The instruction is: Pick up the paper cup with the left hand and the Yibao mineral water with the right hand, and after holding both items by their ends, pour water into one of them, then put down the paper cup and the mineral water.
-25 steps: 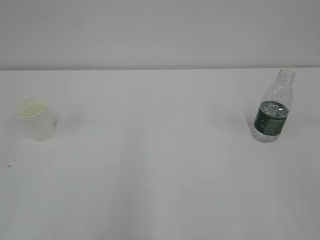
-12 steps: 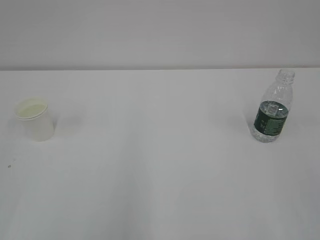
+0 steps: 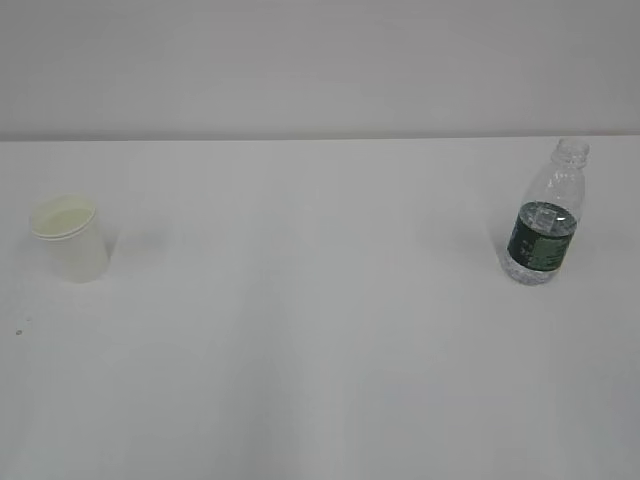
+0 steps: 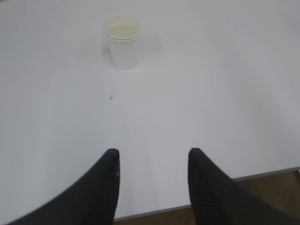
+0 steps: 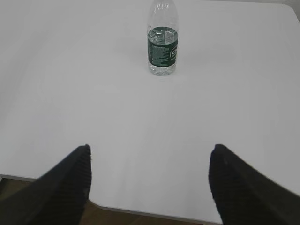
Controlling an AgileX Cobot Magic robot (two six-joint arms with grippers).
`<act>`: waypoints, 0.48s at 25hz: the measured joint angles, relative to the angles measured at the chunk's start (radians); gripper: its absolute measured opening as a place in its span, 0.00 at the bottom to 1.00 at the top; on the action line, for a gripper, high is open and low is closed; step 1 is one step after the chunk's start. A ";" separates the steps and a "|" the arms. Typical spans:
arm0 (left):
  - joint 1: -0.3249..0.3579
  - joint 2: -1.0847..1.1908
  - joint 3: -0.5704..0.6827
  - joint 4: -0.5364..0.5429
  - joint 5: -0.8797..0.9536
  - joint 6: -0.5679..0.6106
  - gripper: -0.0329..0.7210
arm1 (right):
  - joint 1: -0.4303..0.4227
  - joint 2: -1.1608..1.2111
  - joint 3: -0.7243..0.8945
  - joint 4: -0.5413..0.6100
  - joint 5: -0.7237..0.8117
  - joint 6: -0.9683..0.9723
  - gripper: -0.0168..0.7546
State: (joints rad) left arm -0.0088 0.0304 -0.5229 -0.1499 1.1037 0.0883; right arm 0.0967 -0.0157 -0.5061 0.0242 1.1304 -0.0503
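Step judged: approach, nothing grasped yet. Cup (image 3: 69, 238) upright at desk (image 3: 320, 330) far left; bottle (image 3: 545, 215) upright at far right. Left tool (image 4: 152, 157) released, half-spread; right tool (image 5: 150, 152) released, wide. Next: each tool to be advanced around its item.

We see a plain white counter (image 3: 320, 330) reaching back to a pale wall. The paper cup (image 3: 70, 238) stands upright on it at the far left, mouth open. The Yibao mineral water (image 3: 545, 218) stands upright at the far right, uncapped, well apart from the cup. A couple of tiny specks (image 4: 111, 97) lie just in front of the cup.
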 joint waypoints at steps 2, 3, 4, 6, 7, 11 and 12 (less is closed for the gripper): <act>0.000 -0.019 0.000 0.000 0.000 0.000 0.49 | 0.000 0.000 0.000 0.000 0.000 0.000 0.79; 0.000 -0.019 0.000 0.000 0.000 0.000 0.49 | 0.000 0.000 0.000 0.000 0.000 0.000 0.79; 0.000 -0.019 0.000 0.000 0.000 0.000 0.49 | 0.000 0.000 0.000 0.000 0.002 0.000 0.79; 0.000 -0.019 0.000 0.000 0.000 0.000 0.48 | 0.000 0.000 0.000 0.000 0.002 0.000 0.79; 0.000 -0.019 0.000 0.000 0.000 0.000 0.48 | 0.000 0.000 0.000 0.000 0.002 0.000 0.79; 0.000 -0.020 0.000 0.000 0.000 0.000 0.48 | 0.000 0.000 0.000 0.000 0.002 0.000 0.79; 0.000 -0.020 0.000 0.000 0.000 0.000 0.48 | 0.000 0.000 0.000 0.000 0.002 0.000 0.79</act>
State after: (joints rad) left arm -0.0088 0.0108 -0.5229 -0.1499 1.1037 0.0883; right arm 0.0967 -0.0157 -0.5061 0.0242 1.1327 -0.0503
